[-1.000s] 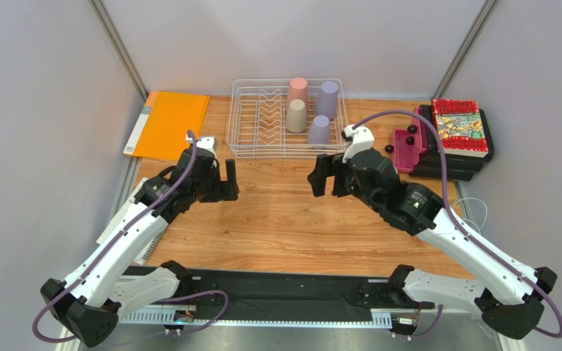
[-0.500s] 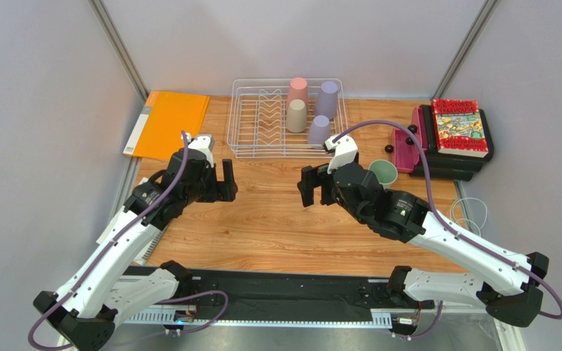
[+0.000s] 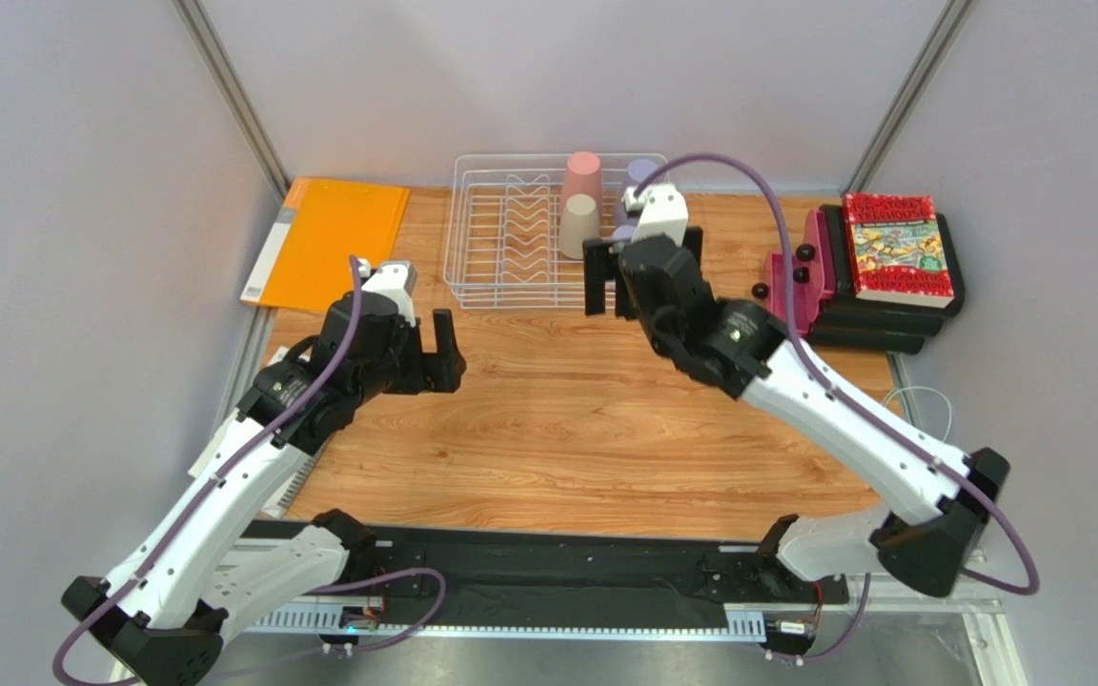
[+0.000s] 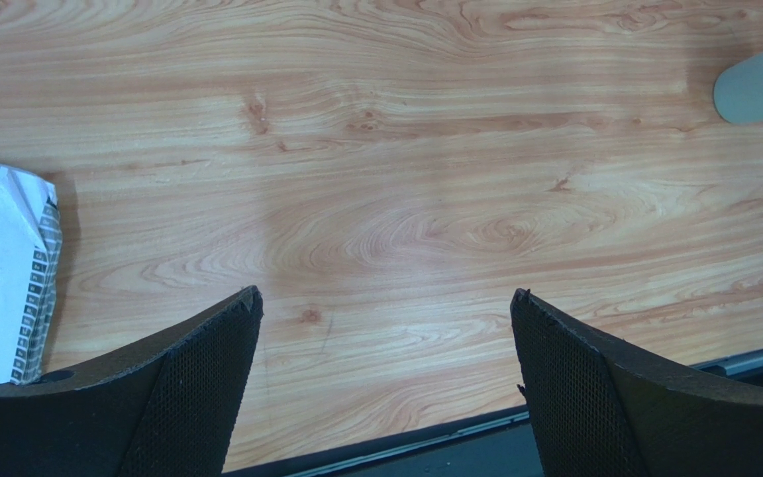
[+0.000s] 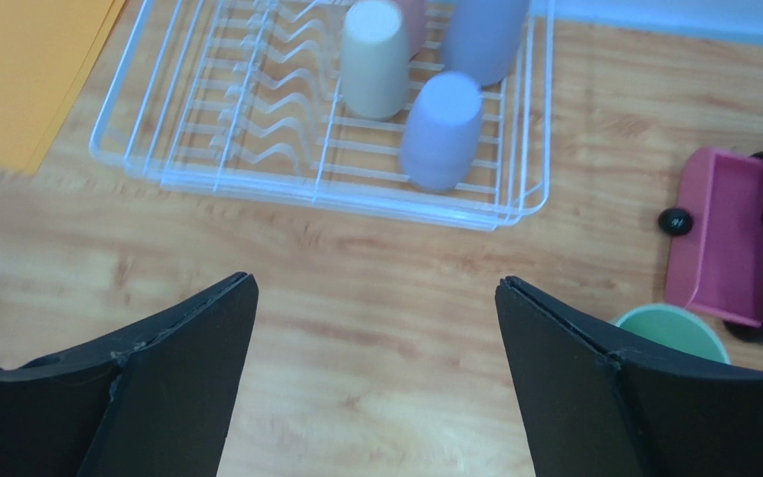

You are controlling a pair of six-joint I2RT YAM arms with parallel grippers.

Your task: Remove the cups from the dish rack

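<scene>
Up in the top-middle of the overhead view, the wooden table [image 3: 541, 429] carries the dish rack [image 3: 483, 236]. The right gripper [image 5: 374, 288] hangs just short of its near rim, fingers spread and empty. The left gripper [image 4: 383, 295] is spread too, over bare wood at left.

Four cups sit upside down in the rack's right half: pink cup [image 3: 582, 172], beige cup [image 5: 376, 60], far lavender cup [image 5: 483, 35] and near lavender cup [image 5: 442, 129]. The sage green cup [image 5: 672, 333] is already out, lower right of the right wrist view.

My worry is that the near lavender cup sits close beside the beige one. A wide finger could clip the wire rim or tip the neighbour.
</scene>
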